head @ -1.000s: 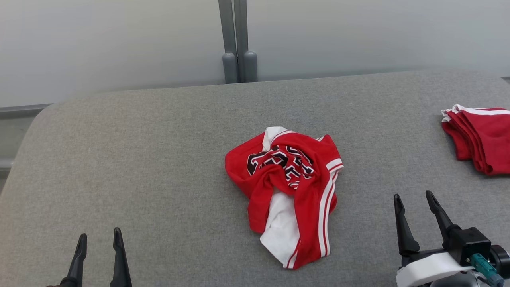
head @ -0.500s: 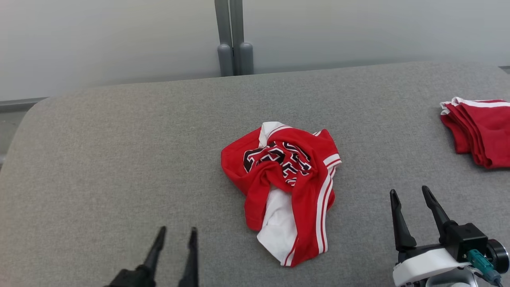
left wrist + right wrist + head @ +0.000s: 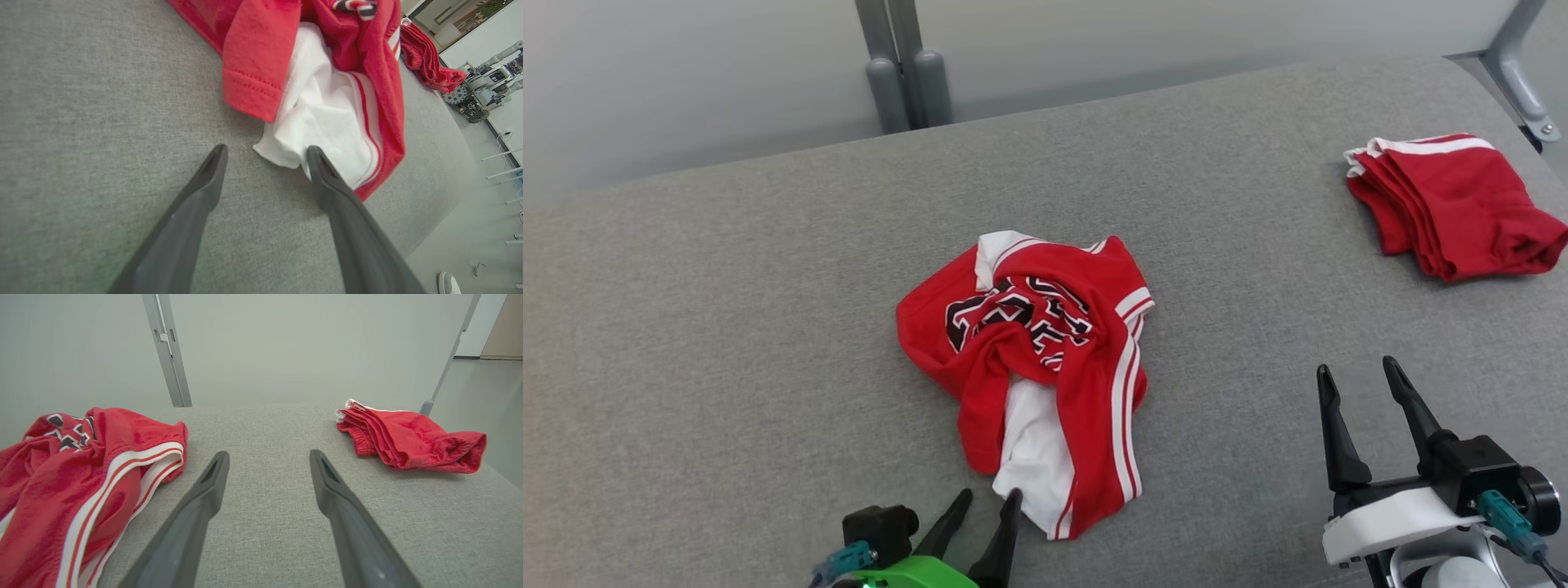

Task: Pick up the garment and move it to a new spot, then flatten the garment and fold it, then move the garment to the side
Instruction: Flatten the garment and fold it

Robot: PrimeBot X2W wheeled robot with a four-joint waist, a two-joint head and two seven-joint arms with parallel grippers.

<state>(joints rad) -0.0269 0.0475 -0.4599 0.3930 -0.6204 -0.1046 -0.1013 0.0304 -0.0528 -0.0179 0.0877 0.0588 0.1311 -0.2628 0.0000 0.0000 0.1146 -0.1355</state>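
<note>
Limp, light garment [image 3: 1029, 367]; its white hem [image 3: 322, 122] lies at the tips of the wide-open left fingers [image 3: 327, 183], a likely pinch point; right fingers [image 3: 204, 490] gape empty

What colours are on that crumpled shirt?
The garment is red, with white stripes and black lettering; clearest in head view.

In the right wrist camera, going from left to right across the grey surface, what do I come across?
crumpled red and white garment → right gripper, jaws open → folded red garment
</note>
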